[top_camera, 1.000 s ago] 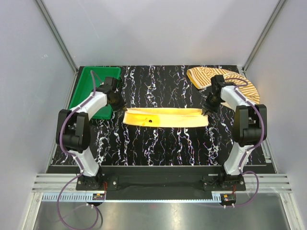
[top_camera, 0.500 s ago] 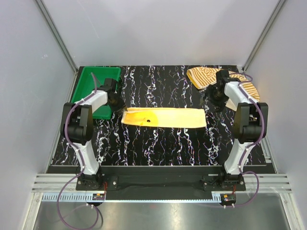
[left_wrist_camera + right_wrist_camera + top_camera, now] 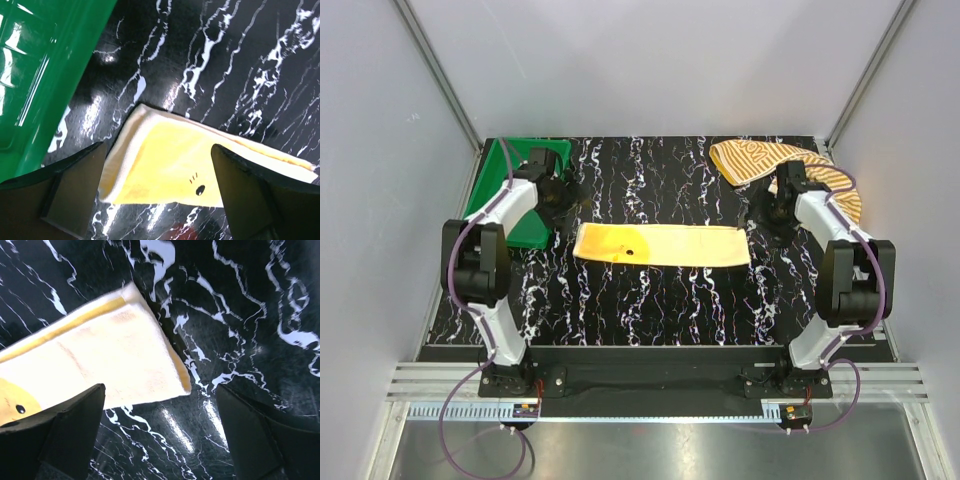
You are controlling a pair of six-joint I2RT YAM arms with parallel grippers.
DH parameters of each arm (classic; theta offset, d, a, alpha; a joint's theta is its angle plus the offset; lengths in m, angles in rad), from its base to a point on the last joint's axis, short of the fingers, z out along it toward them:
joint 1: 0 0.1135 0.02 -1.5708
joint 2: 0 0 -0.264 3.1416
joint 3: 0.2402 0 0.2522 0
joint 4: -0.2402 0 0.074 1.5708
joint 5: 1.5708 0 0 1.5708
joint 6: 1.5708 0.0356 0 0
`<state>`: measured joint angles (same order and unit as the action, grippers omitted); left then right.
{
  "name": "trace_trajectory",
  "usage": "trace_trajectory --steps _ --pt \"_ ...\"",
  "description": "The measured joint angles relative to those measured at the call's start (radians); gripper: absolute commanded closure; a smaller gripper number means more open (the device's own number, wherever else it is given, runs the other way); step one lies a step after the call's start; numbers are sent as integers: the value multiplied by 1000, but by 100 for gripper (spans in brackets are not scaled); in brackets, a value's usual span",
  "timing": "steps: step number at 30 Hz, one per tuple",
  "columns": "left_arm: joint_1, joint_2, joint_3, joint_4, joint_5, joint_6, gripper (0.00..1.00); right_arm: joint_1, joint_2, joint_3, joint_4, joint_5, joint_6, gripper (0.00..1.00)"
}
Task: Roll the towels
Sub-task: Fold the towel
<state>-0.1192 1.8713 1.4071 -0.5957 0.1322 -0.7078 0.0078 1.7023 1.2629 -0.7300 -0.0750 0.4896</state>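
left gripper (image 3: 157,160) and right gripper (image 3: 161,395) hang with jaws wide apart over the ends of the pale yellow cloth towel (image 3: 660,245), holding nothing. it lies mid-table as a flat folded strip, not yet rolled; the orange-and-cream striped towel (image 3: 760,160) sits crumpled at the far right corner, also unrolled. bare black marbled table (image 3: 650,305) lies on the near side; a green plastic tray (image 3: 490,200) is near the strip's left end.

Left arm (image 3: 515,210) and right arm (image 3: 817,207): white shells, chunky black joints, purple cables (image 3: 442,430) trailing alongside, dark wedge-shaped fingers (image 3: 70,195).
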Motion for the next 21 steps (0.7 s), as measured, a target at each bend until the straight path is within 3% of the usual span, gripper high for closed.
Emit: trace_trajectory --steps 13,21 --pt "-296 -176 -124 -4 -94 19 9 0 -5 -243 122 -125 36 19" --pt "-369 -184 -179 -4 -105 20 9 -1 -18 -294 170 -135 66 31"
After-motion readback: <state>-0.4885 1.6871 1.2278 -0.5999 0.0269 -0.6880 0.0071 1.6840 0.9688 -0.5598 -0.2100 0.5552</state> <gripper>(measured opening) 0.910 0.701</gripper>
